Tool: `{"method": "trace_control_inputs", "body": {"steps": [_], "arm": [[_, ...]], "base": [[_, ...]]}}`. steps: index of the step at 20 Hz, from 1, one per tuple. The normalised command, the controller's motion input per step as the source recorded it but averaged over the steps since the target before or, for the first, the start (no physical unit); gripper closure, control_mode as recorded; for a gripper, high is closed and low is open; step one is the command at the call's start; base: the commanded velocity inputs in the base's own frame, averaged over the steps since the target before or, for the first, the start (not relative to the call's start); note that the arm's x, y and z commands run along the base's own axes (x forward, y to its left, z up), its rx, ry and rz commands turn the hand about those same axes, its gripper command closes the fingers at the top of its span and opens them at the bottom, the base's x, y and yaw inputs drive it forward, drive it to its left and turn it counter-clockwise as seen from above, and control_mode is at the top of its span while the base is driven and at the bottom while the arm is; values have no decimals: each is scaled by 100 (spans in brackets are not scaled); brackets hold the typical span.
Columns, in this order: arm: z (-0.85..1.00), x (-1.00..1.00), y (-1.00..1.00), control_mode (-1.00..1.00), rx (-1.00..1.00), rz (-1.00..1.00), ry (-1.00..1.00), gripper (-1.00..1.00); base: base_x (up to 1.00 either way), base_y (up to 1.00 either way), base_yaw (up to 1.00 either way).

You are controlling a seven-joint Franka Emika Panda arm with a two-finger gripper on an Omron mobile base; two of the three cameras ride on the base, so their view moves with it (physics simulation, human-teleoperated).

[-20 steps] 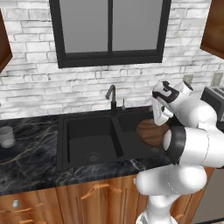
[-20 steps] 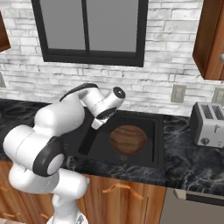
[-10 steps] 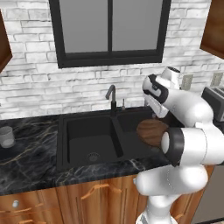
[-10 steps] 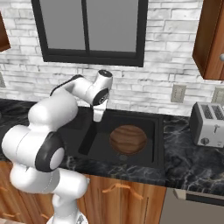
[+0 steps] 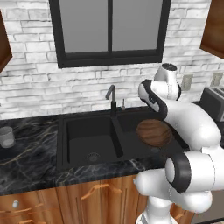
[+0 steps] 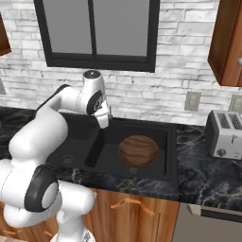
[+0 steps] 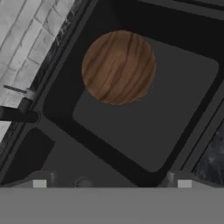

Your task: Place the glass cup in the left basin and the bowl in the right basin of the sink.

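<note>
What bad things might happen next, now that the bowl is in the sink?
The glass cup sits far off on the counter, so the arm may need a long reach and might tip it. The faucet stands between the gripper and the cup and could be bumped. The bowl looks safe in the right basin.

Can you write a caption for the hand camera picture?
Looking down from the hand: the brown wooden bowl sits in the right basin of the black sink.

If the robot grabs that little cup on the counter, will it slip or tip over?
The cup looks like smooth clear glass, so it may slip between hard fingers. It is short and stands upright on the counter, so it probably won't tip easily. Being glass, it could crack if dropped.
</note>
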Motion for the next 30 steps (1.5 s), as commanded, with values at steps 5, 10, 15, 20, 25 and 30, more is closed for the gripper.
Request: {"method": "trace_control_inputs", "body": {"steps": [5,10,15,20,25,30], "arm": [[0,-7,0,-100,0,23,-16,-100],[0,0,0,-100,0,23,-12,-100],[5,0,22,-100,-5,20,-5,-100],[1,0,44,-100,-6,22,-5,-100],[0,0,51,-100,-6,24,-4,-100],[0,0,53,-100,-6,22,-1,-100]], "base": [[0,0,0],[0,0,0],[0,0,0],[0,0,0],[0,0,0],[0,0,0]]}}
